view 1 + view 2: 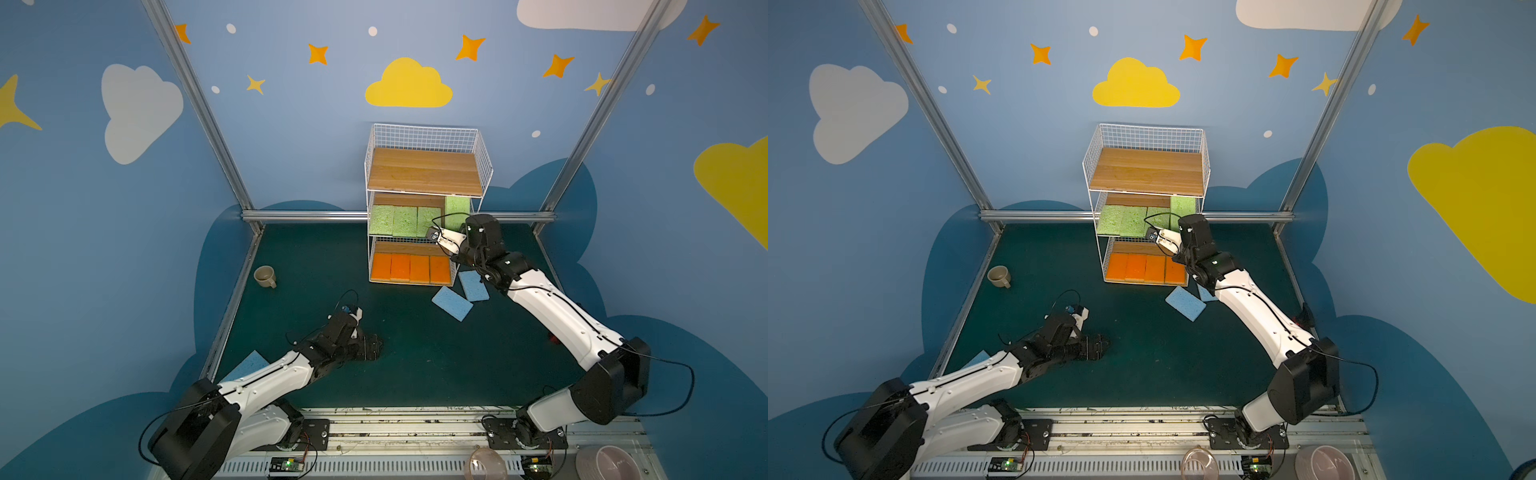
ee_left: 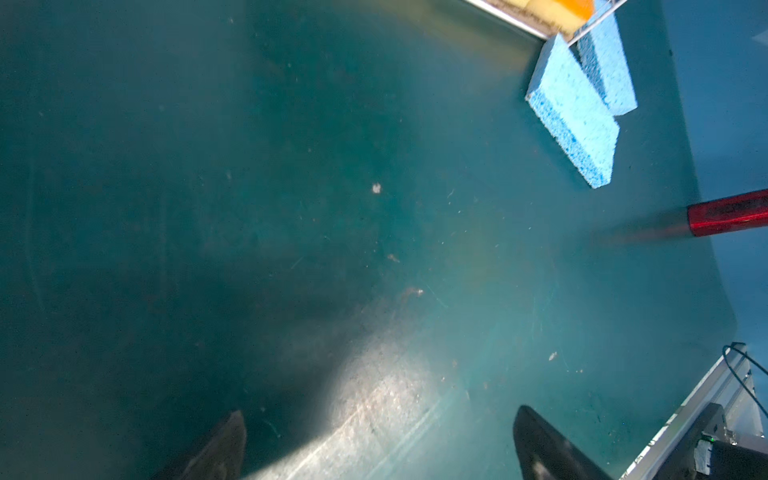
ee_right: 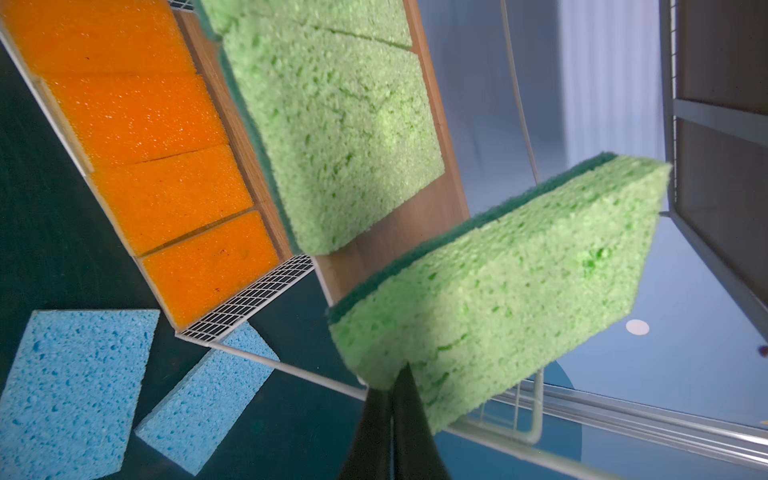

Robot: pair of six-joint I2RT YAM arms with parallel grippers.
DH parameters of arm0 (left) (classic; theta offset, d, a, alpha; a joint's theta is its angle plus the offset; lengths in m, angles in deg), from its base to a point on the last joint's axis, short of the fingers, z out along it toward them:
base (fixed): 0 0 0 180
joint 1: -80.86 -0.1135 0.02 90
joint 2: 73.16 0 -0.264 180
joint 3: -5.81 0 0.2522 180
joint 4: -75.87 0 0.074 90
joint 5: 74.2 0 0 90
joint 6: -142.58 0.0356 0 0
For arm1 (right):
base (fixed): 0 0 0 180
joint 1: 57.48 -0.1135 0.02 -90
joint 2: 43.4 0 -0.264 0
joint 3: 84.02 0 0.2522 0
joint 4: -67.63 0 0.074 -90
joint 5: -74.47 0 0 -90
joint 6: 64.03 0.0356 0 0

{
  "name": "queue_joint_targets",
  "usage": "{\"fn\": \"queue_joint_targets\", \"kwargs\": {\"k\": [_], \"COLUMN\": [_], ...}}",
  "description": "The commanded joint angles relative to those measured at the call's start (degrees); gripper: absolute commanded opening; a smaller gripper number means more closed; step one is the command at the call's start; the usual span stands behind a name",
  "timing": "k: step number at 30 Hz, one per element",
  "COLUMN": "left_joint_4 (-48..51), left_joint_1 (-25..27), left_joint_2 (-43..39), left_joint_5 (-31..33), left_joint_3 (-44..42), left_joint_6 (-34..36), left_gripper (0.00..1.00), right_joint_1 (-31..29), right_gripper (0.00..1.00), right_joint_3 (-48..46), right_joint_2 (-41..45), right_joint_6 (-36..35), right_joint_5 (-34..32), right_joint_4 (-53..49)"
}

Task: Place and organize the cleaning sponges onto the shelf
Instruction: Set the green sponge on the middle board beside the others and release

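Sponge work at the wire rack: my right gripper, jaws pressed together on one edge of a light green sponge, holds it tilted at the right end of the middle tier of the shelf. The pad's dark green scouring back faces the board. I cannot tell whether the pad touches the wood. In both top views it stands up behind my wrist, just beside the white grid side wall.

Three more green sponges lie flat in a row on that same board, edge to edge, filling its left and centre. One tier down, four orange sponges sit side by side along the front of the bottom board.

Two blue sponges lie on the dark green mat near the rack's front right corner, just beside each other and askew, the farther one partly under my right arm. A third blue sponge shows from under my left arm at the mat's near left.

My left gripper hangs low over the middle of the mat, jaws spread wide, holding nothing. A tan mug stands alone by the left rail.
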Motion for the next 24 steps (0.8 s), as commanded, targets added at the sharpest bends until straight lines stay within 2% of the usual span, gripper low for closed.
{"fn": "queue_joint_targets", "kwargs": {"k": [1, 10, 19, 20, 21, 22, 24], "left_joint_4": [0.7, 1.5, 1.6, 1.6, 1.6, 1.7, 1.8], "left_joint_1": [-0.6, -1.6, -2.7, -2.7, -2.8, -2.8, -2.9], "left_joint_2": [-1.1, -2.0, -1.1, -1.0, -0.9, -0.9, -1.0], "left_joint_5": [1.7, 4.0, 3.7, 3.6, 3.5, 3.4, 3.4], "left_joint_3": [1.6, 2.6, 3.1, 3.1, 3.2, 3.2, 3.1], "left_joint_6": [0.7, 0.7, 0.8, 0.7, 0.7, 0.7, 0.8], "left_gripper": [1.0, 1.0, 1.0, 1.0, 1.0, 1.0, 1.0], "right_joint_1": [0.9, 1.8, 2.6, 2.6, 2.6, 2.6, 2.6], "right_gripper": [0.0, 0.0, 0.0, 0.05, 0.16, 0.23, 0.34], "right_joint_3": [2.6, 4.1, 5.0, 5.0, 5.0, 5.0, 4.9], "right_joint_2": [-1.3, -4.3, -6.1, -6.1, -6.1, -6.0, -5.7], "right_joint_6": [1.1, 1.3, 2.3, 2.3, 2.5, 2.6, 2.8], "right_joint_5": [-0.7, 0.8, 0.4, 0.2, 0.1, 0.1, 0.3], "right_joint_4": [1.0, 1.0, 0.8, 0.8, 0.9, 1.0, 0.9]}}
